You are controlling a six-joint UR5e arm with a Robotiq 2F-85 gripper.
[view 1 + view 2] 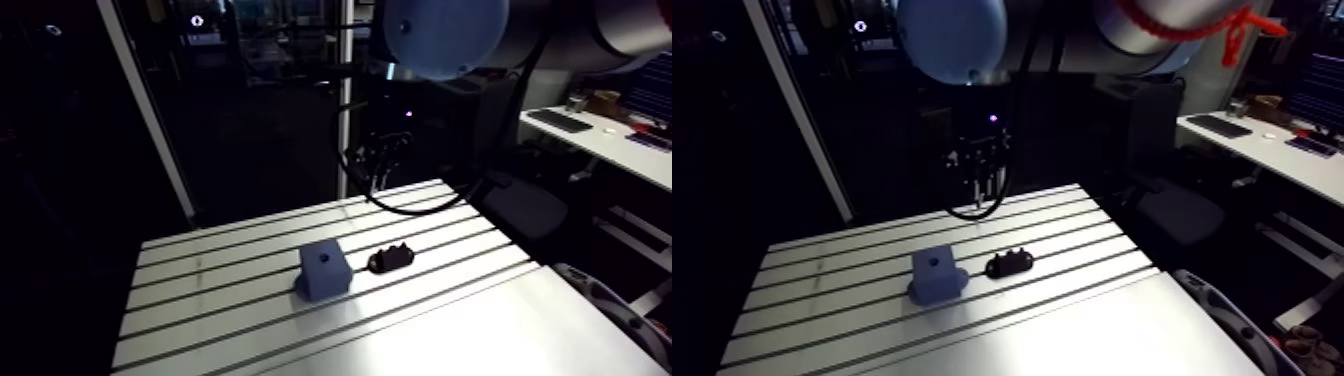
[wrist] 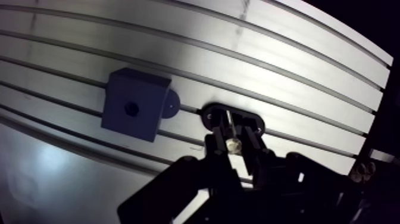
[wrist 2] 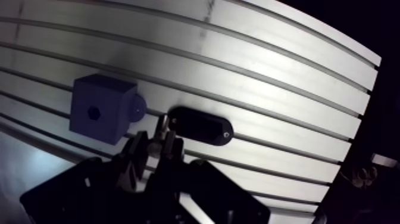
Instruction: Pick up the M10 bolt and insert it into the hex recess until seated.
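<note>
While above table [image 1: 250, 335], bolt [image 2: 229, 126] in claw [image 2: 233, 143].

Table [image 1: 450, 330]: slotted aluminium top, its grooves running from about 8 o'clock to 2 o'clock in the arm view; a smooth, groove-free strip lies at 5 o'clock from the block.
Blue block [image 1: 326, 270]: stands upright on the grooved part, with rounded base tabs flat on the table.
Recess [image 1: 326, 258]: small dark hole in the middle of the block's top face.
Black holder [image 1: 391, 259]: low oval piece lying flat at 3 o'clock from the block, near it but not touching.
</note>
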